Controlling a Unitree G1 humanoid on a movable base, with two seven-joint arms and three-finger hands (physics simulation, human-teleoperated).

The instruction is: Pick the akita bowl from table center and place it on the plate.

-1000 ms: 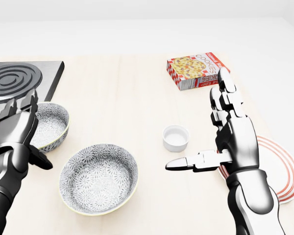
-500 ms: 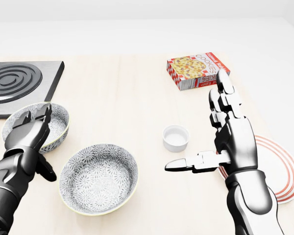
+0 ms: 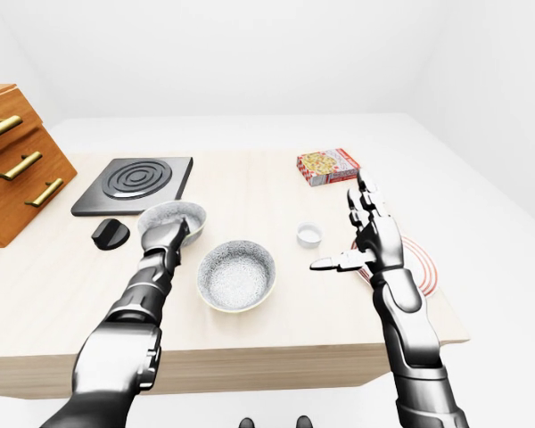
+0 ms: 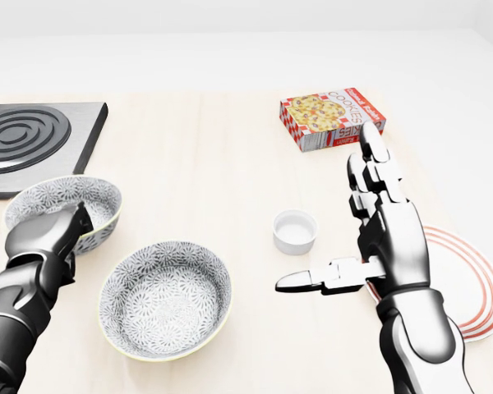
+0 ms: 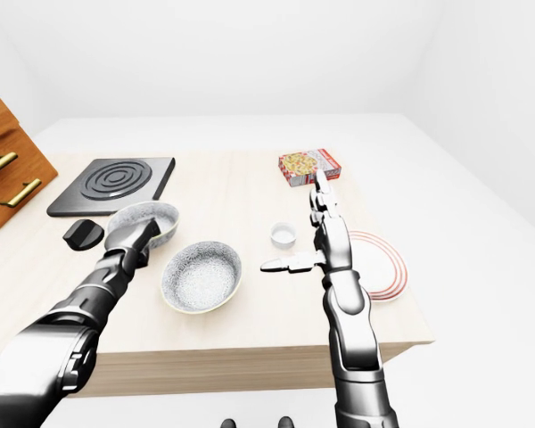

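Two-handed over a pale wooden table (image 4: 205, 164), using each hand differently. Holding the right hand (image 4: 386, 238) released, with fingers straight up and thumb stretched toward the head view's left, touching nothing. Hiding part of the red-ringed plate (image 4: 476, 287) behind that hand in the head view, and showing more of its rings in the right-eye view.

Reaching with the left hand (image 4: 51, 236) to the lower rim of a patterned bowl (image 4: 62, 195) lying just below the black stove plate (image 4: 29, 139). Possibly curling fingers over that rim, though not showing clearly in any view whether gripping or merely resting there.

Leaving a second bowl (image 4: 164, 300) untouched left of and below table centre, upright, just beside and to the lower right of the other bowl, well apart from the plate, wearing the same grey-and-white pattern. Placing a small white ramekin (image 4: 295, 231) between this second bowl and plate, and a cookies box (image 4: 330, 119) above it, toward the table's top edge.

Reading the box's lettering and the bowls' pattern only in the head view. Getting from the eye views what the head view is cropping: a wooden drawer chest (image 3: 13, 160) with brass handles at far left, a black knob-like piece (image 3: 111, 234) beside the stove plate, and the table's bottom edge.
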